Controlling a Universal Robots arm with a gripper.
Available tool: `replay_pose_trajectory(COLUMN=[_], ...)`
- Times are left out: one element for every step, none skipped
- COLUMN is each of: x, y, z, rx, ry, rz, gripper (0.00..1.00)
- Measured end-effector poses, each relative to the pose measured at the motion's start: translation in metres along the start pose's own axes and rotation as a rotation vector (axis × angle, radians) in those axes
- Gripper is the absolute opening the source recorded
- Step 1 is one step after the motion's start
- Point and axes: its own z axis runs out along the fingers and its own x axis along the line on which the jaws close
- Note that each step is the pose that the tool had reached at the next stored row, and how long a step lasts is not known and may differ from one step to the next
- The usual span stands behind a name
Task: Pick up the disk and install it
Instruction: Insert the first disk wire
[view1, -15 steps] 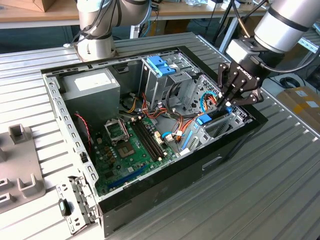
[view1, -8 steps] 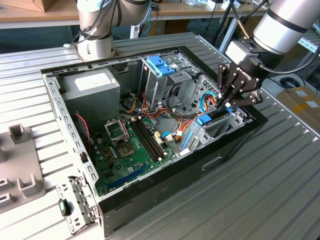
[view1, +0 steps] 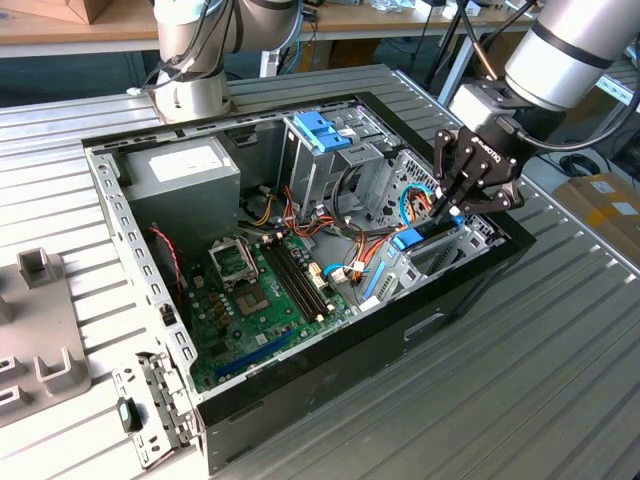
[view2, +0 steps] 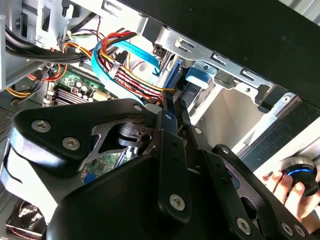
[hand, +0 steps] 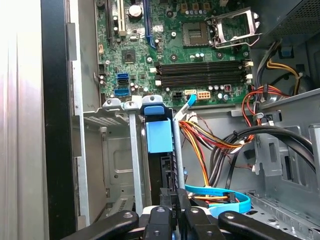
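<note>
Jaws (view1: 452, 212) pinched narrow on the disk (view1: 413, 239), which stands on edge in the drive bay (hand: 117, 160) at the case corner on the exterior view's right; light-blue carrier rail end up, dark body down in the slot. Largest first: the ribbed metal worktop (view1: 560, 360) carries the open computer case (view1: 330, 390), motherboard (view1: 262, 300) flat inside, power supply (view1: 185, 170) behind it. Step in hand, my call: install, disk partly seated. Next move calls for a straight push along the bay guides, clear of the red-yellow cable bundle (hand: 200, 137) just beside. My wrist body has white lettering, not reading it off; no other print legible. Someone's fingers (view2: 285, 187) on a knob outside the case.
</note>
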Motion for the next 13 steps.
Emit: replay_pose_trajectory(x=[0.0, 0.0, -0.0001, -0.0001, 0.0, 0.0, 0.0, 0.0, 0.0, -0.0001, -0.0002, -0.0002, -0.0003], y=[0.0, 0.0, 0.0, 0.0, 0.0, 0.0, 0.0, 0.0, 0.0, 0.0001, 0.0002, 0.0005, 0.0008], z=[0.0001, 0.0001, 0.0004, 0.0005, 0.0005, 0.0003, 0.0003, 0.0003, 0.0003, -0.0005, -0.0022, -0.0049, -0.007], rx=[0.0, 0.0, 0.0, -0.0001, -0.0001, 0.0, 0.0, 0.0, 0.0, 0.0001, 0.0001, 0.0001, 0.0001], ry=[-0.0002, -0.0001, -0.0006, -0.0008, -0.0007, -0.0001, 0.0, 0.0, 0.0001, 0.0009, 0.0011, 0.0009, 0.0012], rz=[0.0, 0.0, 0.0, 0.0, 0.0, 0.0, 0.0, 0.0, 0.0, 0.001, 0.001, 0.001, 0.001], gripper=[0.16, 0.16, 0.18, 0.24, 0.24, 0.36, 0.36, 0.36, 0.36, 0.36, 0.36, 0.36, 0.36])
